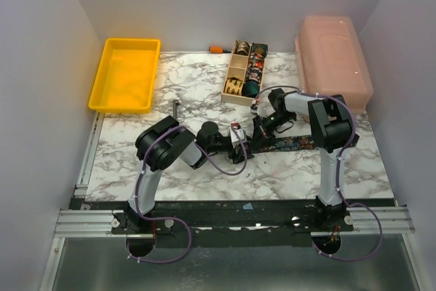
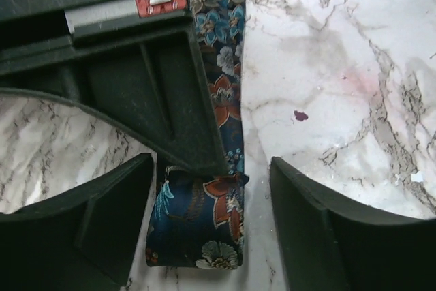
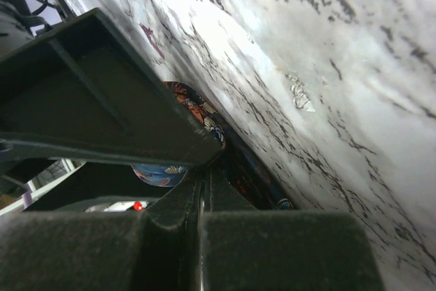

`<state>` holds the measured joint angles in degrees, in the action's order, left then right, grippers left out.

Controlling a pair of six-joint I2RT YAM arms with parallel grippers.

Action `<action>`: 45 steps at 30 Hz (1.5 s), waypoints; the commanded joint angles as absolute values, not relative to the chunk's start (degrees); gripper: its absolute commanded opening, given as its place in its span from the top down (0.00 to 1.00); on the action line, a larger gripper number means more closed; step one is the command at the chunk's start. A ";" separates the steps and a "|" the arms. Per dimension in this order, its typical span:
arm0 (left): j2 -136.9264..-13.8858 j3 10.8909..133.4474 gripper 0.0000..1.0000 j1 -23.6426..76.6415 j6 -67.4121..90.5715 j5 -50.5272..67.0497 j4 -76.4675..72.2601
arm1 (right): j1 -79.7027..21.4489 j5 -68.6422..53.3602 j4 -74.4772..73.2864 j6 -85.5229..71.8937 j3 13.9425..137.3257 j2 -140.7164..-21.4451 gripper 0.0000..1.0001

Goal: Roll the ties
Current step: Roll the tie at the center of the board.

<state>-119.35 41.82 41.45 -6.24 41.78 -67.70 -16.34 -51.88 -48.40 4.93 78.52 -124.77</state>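
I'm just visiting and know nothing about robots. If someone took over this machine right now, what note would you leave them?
The left gripper is open, a finger on either side of the folded end of the floral tie.
The right gripper is shut, its tips lying on that tie; I cannot tell whether it pinches cloth.
The rest of the tie lies stretched flat on the table.
Done: coiled ties sit in the wooden box.
Left: roll this tie.

Box: at the far middle of the surface.
Tray: left of the box, well apart.
Bin: right of the box, near.
Coiled ties: in the box's compartments.
Flat tie: on the surface, before the box.
Tool: left of the box, slightly before it.
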 commanded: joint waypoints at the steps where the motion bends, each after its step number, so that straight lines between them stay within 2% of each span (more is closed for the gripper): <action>1: -122.31 41.66 0.33 41.49 -8.66 40.41 -71.57 | -16.96 -34.84 -46.84 11.09 75.08 -130.54 1.00; 7: -122.16 41.51 0.41 41.84 -8.68 37.19 -68.20 | -16.96 -35.51 -46.55 10.81 74.36 -130.17 1.00; 9: -121.12 40.70 0.47 41.88 -8.74 36.58 -67.22 | -16.96 -35.42 -46.51 10.83 74.27 -129.83 1.00; 11: -119.73 39.63 0.57 41.84 -10.46 35.93 -64.72 | -16.96 -35.54 -46.47 10.84 74.39 -129.49 1.00; 15: -114.80 40.43 0.77 41.94 -14.70 32.84 -51.91 | -16.95 -37.49 -45.49 9.67 75.23 -126.34 1.00; 21: -110.75 47.23 0.91 41.84 -21.57 29.85 -24.16 | -16.80 -40.67 -43.59 5.71 77.09 -119.98 0.89; 26: -109.90 50.70 0.98 41.24 -24.00 27.95 -11.92 | -16.52 -44.78 -43.60 3.55 76.57 -115.11 0.74; 29: -109.84 52.90 0.99 41.03 -23.92 29.36 -6.99 | -16.52 -48.58 -42.31 1.60 74.33 -112.86 0.67; 33: -110.54 54.67 0.99 40.91 -25.02 30.63 -2.99 | -16.61 -53.21 -34.43 -6.39 70.07 -110.84 0.50; 35: -110.90 55.32 0.98 40.66 -24.96 31.74 -1.95 | -16.74 -54.46 -29.21 -10.97 68.44 -110.57 0.45; 45: -112.85 57.73 0.98 40.52 -25.72 32.75 1.48 | -18.94 -54.28 -17.99 -18.26 66.40 -113.37 0.46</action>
